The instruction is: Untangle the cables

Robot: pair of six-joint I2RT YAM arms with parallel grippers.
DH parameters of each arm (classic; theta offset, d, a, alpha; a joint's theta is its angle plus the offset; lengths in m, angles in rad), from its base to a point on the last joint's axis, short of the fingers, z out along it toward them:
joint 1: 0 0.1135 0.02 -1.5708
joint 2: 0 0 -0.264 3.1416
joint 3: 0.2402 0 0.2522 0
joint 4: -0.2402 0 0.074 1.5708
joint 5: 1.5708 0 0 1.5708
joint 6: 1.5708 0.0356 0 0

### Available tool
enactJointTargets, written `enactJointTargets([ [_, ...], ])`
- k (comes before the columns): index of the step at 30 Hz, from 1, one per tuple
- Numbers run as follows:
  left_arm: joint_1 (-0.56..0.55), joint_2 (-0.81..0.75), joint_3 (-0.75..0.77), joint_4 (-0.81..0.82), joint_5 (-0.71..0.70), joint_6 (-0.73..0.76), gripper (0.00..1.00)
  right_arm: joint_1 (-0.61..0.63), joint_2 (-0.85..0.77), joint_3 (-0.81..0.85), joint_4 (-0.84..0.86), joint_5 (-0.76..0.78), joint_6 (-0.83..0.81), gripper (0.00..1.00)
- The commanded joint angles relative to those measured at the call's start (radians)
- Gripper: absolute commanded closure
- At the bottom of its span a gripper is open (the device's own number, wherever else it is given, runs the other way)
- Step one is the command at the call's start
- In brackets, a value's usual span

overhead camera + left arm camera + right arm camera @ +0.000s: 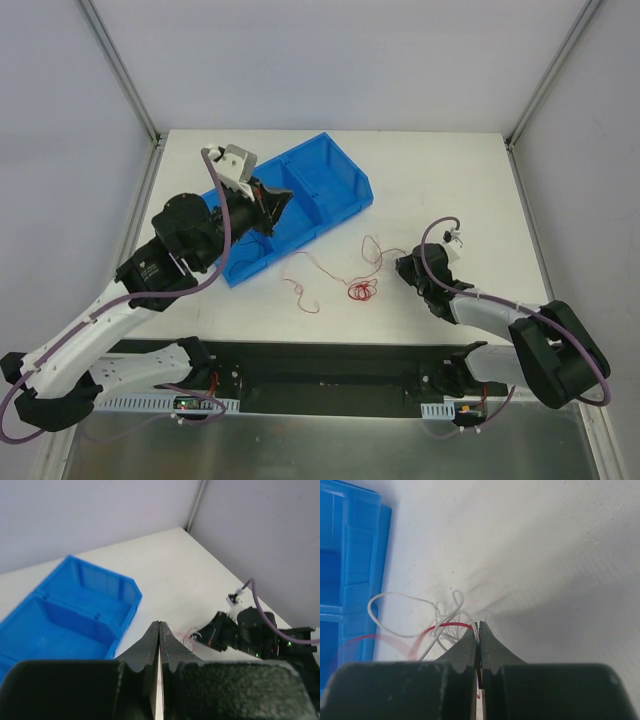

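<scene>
The cables lie on the white table: a small red tangle (362,290) with thin loops trailing left (303,292) and up towards my right gripper. My right gripper (401,266) sits low at the tangle's right side. In the right wrist view it (479,628) is shut on a white wire (410,614) and a red wire (447,626), whose ends run between the jaws. I see a thin dark wire in the bin. My left gripper (287,198) hovers over the blue bin, shut and empty (160,626); the cables (190,637) show faintly beyond its tips.
A blue three-compartment bin (330,180) lies diagonally at the back left, also in the left wrist view (75,605) and at the left edge of the right wrist view (350,570). Frame posts stand at the table's back corners.
</scene>
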State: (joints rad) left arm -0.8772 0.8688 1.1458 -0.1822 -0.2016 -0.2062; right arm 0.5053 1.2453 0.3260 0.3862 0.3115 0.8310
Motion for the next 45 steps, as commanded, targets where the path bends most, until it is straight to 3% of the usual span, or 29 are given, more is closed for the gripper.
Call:
enactJointTargets([
  [1, 0.001, 0.093, 0.179, 0.021, -0.027, 0.152, 1.00, -0.005, -0.026, -0.011, 0.031, 0.032, 0.007, 0.99],
  [7, 0.029, 0.214, 0.367, 0.023, 0.017, 0.173, 1.00, -0.005, -0.021, -0.010, 0.063, -0.001, -0.029, 0.97],
  [12, 0.035, 0.245, 0.272, 0.013, 0.125, 0.094, 1.00, -0.007, 0.023, 0.044, 0.085, -0.135, -0.136, 0.91],
  [13, 0.043, 0.245, 0.232, 0.013, 0.146, 0.071, 0.96, -0.005, 0.026, 0.048, 0.098, -0.158, -0.154, 0.90],
  [14, 0.056, 0.245, 0.180, 0.013, 0.172, 0.033, 0.85, -0.004, 0.032, 0.050, 0.118, -0.185, -0.173, 0.89],
  [16, 0.089, 0.262, 0.083, 0.015, 0.266, -0.045, 0.55, -0.001, 0.040, 0.056, 0.143, -0.230, -0.197, 0.87],
  [18, 0.109, 0.303, 0.004, 0.012, 0.324, -0.102, 0.35, 0.004, 0.048, 0.061, 0.157, -0.250, -0.211, 0.85],
  [20, 0.115, 0.355, -0.059, 0.013, 0.347, -0.159, 0.26, 0.006, 0.055, 0.062, 0.171, -0.271, -0.224, 0.84],
  [24, 0.110, 0.514, -0.083, 0.023, 0.400, -0.290, 0.21, 0.006, 0.063, 0.065, 0.187, -0.288, -0.231, 0.79],
  [27, 0.099, 0.605, -0.093, 0.021, 0.272, -0.482, 0.10, 0.006, 0.063, 0.067, 0.191, -0.295, -0.234, 0.75],
  [29, 0.095, 0.677, -0.072, 0.013, 0.239, -0.519, 0.07, 0.004, 0.060, 0.062, 0.198, -0.301, -0.239, 0.73],
  [32, 0.087, 0.777, -0.026, 0.015, 0.243, -0.524, 0.09, 0.004, 0.055, 0.058, 0.210, -0.301, -0.247, 0.71],
  [39, 0.086, 0.924, 0.042, 0.067, 0.326, -0.460, 0.30, 0.006, 0.052, 0.054, 0.226, -0.342, -0.253, 0.69],
  [45, 0.070, 0.970, 0.038, 0.118, 0.389, -0.475, 0.68, 0.002, 0.051, 0.053, 0.227, -0.347, -0.253, 0.69],
])
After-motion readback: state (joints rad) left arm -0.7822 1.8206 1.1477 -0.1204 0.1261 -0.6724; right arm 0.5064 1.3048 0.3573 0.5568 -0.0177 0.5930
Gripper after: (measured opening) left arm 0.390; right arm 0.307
